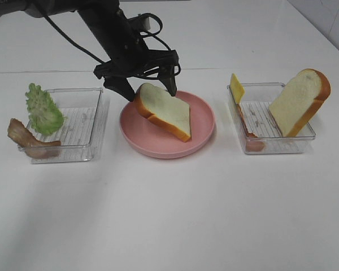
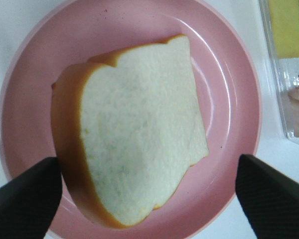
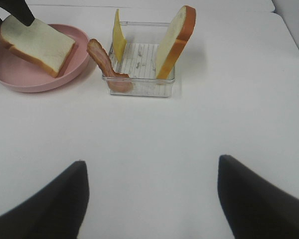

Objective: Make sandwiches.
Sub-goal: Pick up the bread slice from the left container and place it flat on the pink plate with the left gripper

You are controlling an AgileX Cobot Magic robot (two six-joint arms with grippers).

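Note:
A white bread slice (image 1: 165, 110) with orange-brown crust lies tilted on the round pink plate (image 1: 203, 132), one end raised; it also shows in the left wrist view (image 2: 139, 144). My left gripper (image 1: 148, 88) hangs open just above its far end, fingers apart and empty. A second bread slice (image 1: 299, 101) leans in the right clear tray (image 1: 274, 144) with a yellow cheese slice (image 1: 236, 87) and a bacon strip (image 1: 248, 132). Lettuce (image 1: 42, 110) and bacon (image 1: 28, 141) lean on the left tray (image 1: 79, 121). My right gripper (image 3: 152, 199) is open over bare table.
The white table carries the two trays either side of the plate. The table's back edge runs behind them, with a white wall at the far right.

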